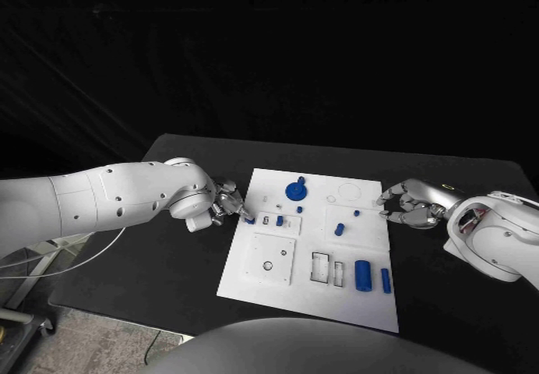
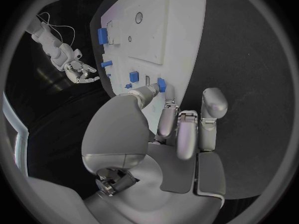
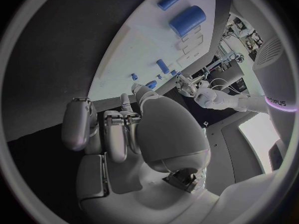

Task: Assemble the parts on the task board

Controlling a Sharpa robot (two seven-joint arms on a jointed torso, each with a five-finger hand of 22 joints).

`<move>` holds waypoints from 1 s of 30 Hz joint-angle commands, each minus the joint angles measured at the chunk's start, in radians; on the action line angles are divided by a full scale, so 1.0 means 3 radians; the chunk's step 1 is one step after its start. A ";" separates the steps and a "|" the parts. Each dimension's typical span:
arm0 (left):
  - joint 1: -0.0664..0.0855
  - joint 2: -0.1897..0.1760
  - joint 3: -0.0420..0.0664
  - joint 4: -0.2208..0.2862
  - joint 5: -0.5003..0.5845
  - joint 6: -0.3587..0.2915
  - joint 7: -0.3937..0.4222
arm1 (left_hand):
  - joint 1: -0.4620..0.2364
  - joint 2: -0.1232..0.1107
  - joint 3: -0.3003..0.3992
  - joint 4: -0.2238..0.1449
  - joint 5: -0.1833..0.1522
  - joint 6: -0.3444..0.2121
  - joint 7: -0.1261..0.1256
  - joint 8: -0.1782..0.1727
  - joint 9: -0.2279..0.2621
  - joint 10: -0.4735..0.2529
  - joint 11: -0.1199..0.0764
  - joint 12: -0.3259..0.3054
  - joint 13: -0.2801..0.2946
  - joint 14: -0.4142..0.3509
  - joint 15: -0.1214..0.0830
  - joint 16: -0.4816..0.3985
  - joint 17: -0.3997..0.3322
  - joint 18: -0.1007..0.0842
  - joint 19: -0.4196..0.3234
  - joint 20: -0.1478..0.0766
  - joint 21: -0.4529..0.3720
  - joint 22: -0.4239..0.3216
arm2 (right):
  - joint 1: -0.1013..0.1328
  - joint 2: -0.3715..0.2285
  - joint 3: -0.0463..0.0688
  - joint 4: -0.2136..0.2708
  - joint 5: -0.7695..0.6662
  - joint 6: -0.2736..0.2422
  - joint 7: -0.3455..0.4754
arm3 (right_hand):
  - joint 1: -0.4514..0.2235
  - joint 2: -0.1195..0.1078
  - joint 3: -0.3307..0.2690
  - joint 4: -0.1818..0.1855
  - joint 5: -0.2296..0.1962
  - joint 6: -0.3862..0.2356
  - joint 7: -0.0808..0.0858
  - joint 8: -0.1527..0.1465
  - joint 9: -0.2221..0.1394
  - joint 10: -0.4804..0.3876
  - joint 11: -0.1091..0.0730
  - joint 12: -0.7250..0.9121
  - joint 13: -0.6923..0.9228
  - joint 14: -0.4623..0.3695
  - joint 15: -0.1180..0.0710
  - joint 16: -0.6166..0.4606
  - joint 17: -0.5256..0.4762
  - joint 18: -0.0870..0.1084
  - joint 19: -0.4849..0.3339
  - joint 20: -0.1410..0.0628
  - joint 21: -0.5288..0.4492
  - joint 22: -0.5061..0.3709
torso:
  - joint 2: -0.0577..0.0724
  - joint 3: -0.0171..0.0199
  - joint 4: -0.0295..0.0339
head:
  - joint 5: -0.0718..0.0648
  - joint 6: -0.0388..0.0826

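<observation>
Both silver hands hover at the edges of the flat white task board (image 1: 275,273).

The left hand (image 1: 225,204) hovers at the board's left edge, a fingertip at a small blue block (image 2: 161,84), apparently pinching it. Blue parts lie scattered: a round disc (image 1: 297,190), two cylinders (image 1: 363,275). The right hand (image 1: 406,207) hovers curled, holding nothing.

A robotics lab: a black table (image 1: 449,179) under dark drapes carries a white task board (image 1: 258,273).
</observation>
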 commanded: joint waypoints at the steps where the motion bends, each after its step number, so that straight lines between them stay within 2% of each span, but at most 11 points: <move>1: 0.0069 -0.0008 0.0008 0.0065 0.0011 -0.0035 -0.0188 | -0.0053 -0.0010 0.0561 -0.0519 0.0041 0.0028 -0.0006 0.0010 0.0010 0.0037 -0.0007 0.0003 0.0170 0.0148 -0.0017 0.0019 0.0679 0.0019 0.0035 -0.0002 0.0029 0.0412 | -0.0003 0.0012 0.0000 -0.0006 0.0002 0.0051 -0.0019 | 0.0010 -0.0004 0.0023 -0.0002 0.0004 0.0021 -0.0008 0.0005 -0.0004 0.0353 0.0025 -0.0017 0.0869 0.0348 0.0024 0.0011 0.0876 0.0048 -0.0017 -0.0001 -0.0020 0.0543 | -0.0002 0.0002 0.0001 | 0.0004 -0.0001; 3: 0.0119 -0.0014 0.0009 0.0108 -0.0002 -0.0028 -0.0269 | -0.0086 -0.0016 0.0621 -0.0537 0.0093 0.0029 -0.0008 0.0034 0.0032 0.0052 -0.0010 0.0012 0.0179 0.0156 -0.0023 0.0022 0.0686 0.0015 0.0052 -0.0005 0.0057 0.0418 | -0.0003 0.0019 0.0000 -0.0010 0.0008 0.0051 -0.0018 | 0.0010 -0.0004 0.0023 -0.0002 0.0004 0.0021 -0.0008 0.0005 -0.0004 0.0353 0.0025 -0.0017 0.0869 0.0348 0.0024 0.0011 0.0876 0.0048 -0.0017 -0.0001 -0.0021 0.0543 | 0.0001 0.0000 0.0000 | 0.0002 -0.0001; 8: 0.0177 -0.0006 0.0010 0.0167 -0.0037 -0.0023 -0.0402 | -0.0134 -0.0008 0.0693 -0.0548 0.0149 0.0000 -0.0006 0.0077 0.0079 0.0071 -0.0011 0.0024 0.0192 0.0157 -0.0026 0.0022 0.0684 0.0010 0.0072 -0.0010 0.0091 0.0424 | -0.0004 0.0027 0.0000 -0.0015 0.0018 0.0052 -0.0019 | 0.0009 -0.0005 0.0024 -0.0002 0.0002 0.0022 -0.0008 0.0005 -0.0005 0.0353 0.0025 -0.0017 0.0869 0.0346 0.0024 0.0006 0.0873 0.0050 -0.0021 -0.0001 -0.0028 0.0541 | 0.0001 0.0003 -0.0006 | -0.0002 -0.0001; 12: 0.0194 0.0007 0.0011 0.0197 -0.0055 -0.0026 -0.0466 | -0.0195 -0.0005 0.0773 -0.0563 0.0257 -0.0063 -0.0005 0.0171 0.0172 0.0081 -0.0011 0.0034 0.0200 0.0148 -0.0030 0.0017 0.0671 0.0005 0.0094 -0.0015 0.0134 0.0431 | -0.0004 0.0022 0.0000 -0.0014 0.0030 0.0056 -0.0021 | 0.0009 -0.0005 0.0025 -0.0003 0.0002 0.0023 -0.0008 0.0005 -0.0005 0.0353 0.0024 -0.0017 0.0869 0.0343 0.0024 -0.0001 0.0869 0.0051 -0.0024 -0.0001 -0.0034 0.0539 | 0.0008 -0.0002 -0.0003 | -0.0021 -0.0001; 20: 0.0204 0.0045 0.0011 0.0237 -0.0104 -0.0057 -0.0533 | -0.0265 0.0009 0.0816 -0.0581 0.0433 -0.0170 -0.0007 0.0315 0.0316 0.0152 -0.0020 0.0087 0.0251 0.0141 -0.0043 0.0011 0.0650 -0.0013 0.0174 -0.0028 0.0243 0.0455 | -0.0004 0.0008 0.0000 -0.0010 0.0048 0.0068 -0.0026 | 0.0009 -0.0006 0.0027 -0.0004 0.0002 0.0023 -0.0008 0.0006 -0.0005 0.0353 0.0024 -0.0017 0.0869 0.0337 0.0024 -0.0015 0.0861 0.0055 -0.0032 0.0000 -0.0052 0.0534 | 0.0007 -0.0001 0.0003 | -0.0033 -0.0001; 21: 0.0204 0.0052 0.0011 0.0244 -0.0118 -0.0066 -0.0541 | -0.0274 0.0014 0.0792 -0.0576 0.0534 -0.0190 -0.0006 0.0336 0.0337 0.0161 -0.0021 0.0093 0.0256 0.0141 -0.0047 0.0010 0.0647 -0.0016 0.0184 -0.0029 0.0254 0.0457 | -0.0004 0.0007 0.0000 -0.0009 0.0048 0.0069 -0.0026 | 0.0009 -0.0006 0.0027 -0.0004 0.0002 0.0023 -0.0008 0.0005 -0.0005 0.0353 0.0024 -0.0017 0.0869 0.0335 0.0024 -0.0019 0.0859 0.0056 -0.0034 0.0000 -0.0057 0.0532 | 0.0006 -0.0002 0.0004 | -0.0032 -0.0001; 22: 0.0205 0.0060 0.0011 0.0252 -0.0130 -0.0077 -0.0549 | -0.0293 0.0017 0.0727 -0.0560 0.0810 -0.0222 -0.0007 0.0377 0.0380 0.0178 -0.0023 0.0106 0.0268 0.0147 -0.0051 0.0011 0.0649 -0.0024 0.0199 -0.0033 0.0274 0.0460 | -0.0004 0.0008 0.0000 -0.0009 0.0049 0.0071 -0.0026 | 0.0009 -0.0007 0.0027 -0.0005 0.0001 0.0023 -0.0008 0.0005 -0.0006 0.0353 0.0024 -0.0017 0.0869 0.0332 0.0024 -0.0025 0.0855 0.0058 -0.0037 0.0000 -0.0063 0.0531 | 0.0006 -0.0001 0.0004 | -0.0030 -0.0001; 24: 0.0205 0.0077 0.0011 0.0267 -0.0169 -0.0096 -0.0562 | -0.0315 0.0037 0.0453 -0.0525 0.1588 -0.0284 -0.0030 0.0494 0.0493 0.0220 -0.0042 0.0135 0.0297 0.0165 -0.0074 0.0014 0.0659 -0.0037 0.0238 -0.0046 0.0322 0.0470 | -0.0004 0.0009 0.0000 -0.0009 0.0050 0.0071 -0.0023 | 0.0009 -0.0010 0.0028 -0.0005 0.0001 0.0024 -0.0008 0.0005 -0.0006 0.0353 0.0025 -0.0017 0.0869 0.0329 0.0024 -0.0034 0.0850 0.0060 -0.0043 0.0000 -0.0075 0.0527 | 0.0006 -0.0004 0.0004 | -0.0029 -0.0001; 25: 0.0205 0.0087 0.0011 0.0274 -0.0192 -0.0100 -0.0566 | -0.0309 0.0055 0.0281 -0.0516 0.1869 -0.0320 -0.0028 0.0536 0.0536 0.0234 -0.0054 0.0145 0.0307 0.0173 -0.0080 0.0015 0.0665 -0.0036 0.0253 -0.0053 0.0336 0.0473 | -0.0004 0.0010 0.0000 -0.0010 0.0050 0.0069 -0.0022 | 0.0009 -0.0010 0.0028 -0.0006 0.0001 0.0024 -0.0008 0.0005 -0.0006 0.0353 0.0025 -0.0017 0.0869 0.0328 0.0024 -0.0035 0.0850 0.0061 -0.0044 0.0000 -0.0077 0.0526 | 0.0006 -0.0003 0.0006 | -0.0029 -0.0001; 26: 0.0205 0.0103 0.0011 0.0282 -0.0233 -0.0100 -0.0571 | -0.0277 0.0109 0.0169 -0.0511 0.1927 -0.0349 -0.0035 0.0558 0.0558 0.0249 -0.0051 0.0154 0.0320 0.0182 -0.0082 0.0018 0.0673 -0.0035 0.0268 -0.0063 0.0349 0.0476 | -0.0004 0.0012 0.0000 -0.0011 0.0050 0.0065 -0.0020 | 0.0008 -0.0014 0.0029 -0.0007 0.0001 0.0024 -0.0008 0.0005 -0.0007 0.0353 0.0025 -0.0017 0.0869 0.0324 0.0025 -0.0044 0.0844 0.0063 -0.0049 0.0000 -0.0088 0.0523 | 0.0006 -0.0003 0.0005 | -0.0028 -0.0001; 30: 0.0206 0.0157 0.0011 0.0302 -0.0393 -0.0084 -0.0578 | -0.0227 0.0149 0.0047 -0.0517 0.1957 -0.0374 -0.0035 0.0574 0.0569 0.0270 -0.0054 0.0169 0.0340 0.0192 -0.0082 0.0020 0.0682 -0.0036 0.0281 -0.0069 0.0358 0.0479 | -0.0004 0.0017 0.0000 -0.0012 0.0051 0.0050 -0.0011 | 0.0008 -0.0014 0.0029 -0.0007 0.0001 0.0024 -0.0008 0.0005 -0.0007 0.0353 0.0025 -0.0017 0.0869 0.0324 0.0025 -0.0044 0.0844 0.0063 -0.0049 0.0000 -0.0088 0.0523 | 0.0003 -0.0003 0.0003 | -0.0023 -0.0001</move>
